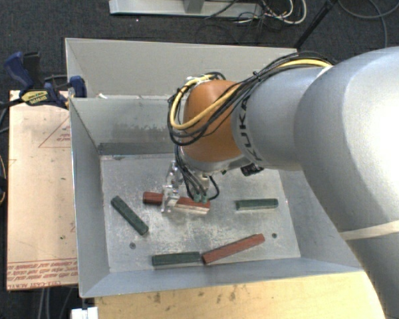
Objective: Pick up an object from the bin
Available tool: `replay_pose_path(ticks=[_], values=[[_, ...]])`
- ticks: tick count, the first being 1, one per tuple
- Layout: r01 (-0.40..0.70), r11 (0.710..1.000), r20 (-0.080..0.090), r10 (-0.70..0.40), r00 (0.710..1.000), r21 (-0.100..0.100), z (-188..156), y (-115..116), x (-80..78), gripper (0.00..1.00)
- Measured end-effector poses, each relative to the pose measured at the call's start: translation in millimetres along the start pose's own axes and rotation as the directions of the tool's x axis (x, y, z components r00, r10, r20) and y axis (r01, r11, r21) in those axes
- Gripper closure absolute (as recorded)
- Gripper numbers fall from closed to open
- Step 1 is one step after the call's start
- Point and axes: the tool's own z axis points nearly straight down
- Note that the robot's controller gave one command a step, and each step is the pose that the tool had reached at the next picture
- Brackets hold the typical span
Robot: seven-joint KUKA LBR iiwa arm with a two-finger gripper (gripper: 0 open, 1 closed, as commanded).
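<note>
End effector [181, 197] hangs low over the middle of the grey bin [86, 178], right on top of a flat red bar [152, 198] that lies on the floor directly beneath it. One end of that bar pokes out toward the view's left of the end effector and the other end shows just past it on the opposite side. Whether the end effector is wide, narrow or clamped on the bar cannot be told, since the orange wrist cover [209, 128] and looped cables [179, 111] above hide much of it. Farther toward the view's left lies a dark green bar [130, 216], slanted and apart from the red one. On the opposite side, well clear, lies another green bar [257, 205], roughly level. Nearer the bin's front wall, below the end effector, a third green bar [176, 260] lies end to end with a longer red bar [233, 249]; the two appear to touch.
</note>
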Motion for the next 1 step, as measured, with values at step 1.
replay_pose_path(ticks=[1], values=[[0.324, 0.946, -0.016, -0.324, 0.946, 0.002, -143.2, 1.3, -28.2, 1.00]])
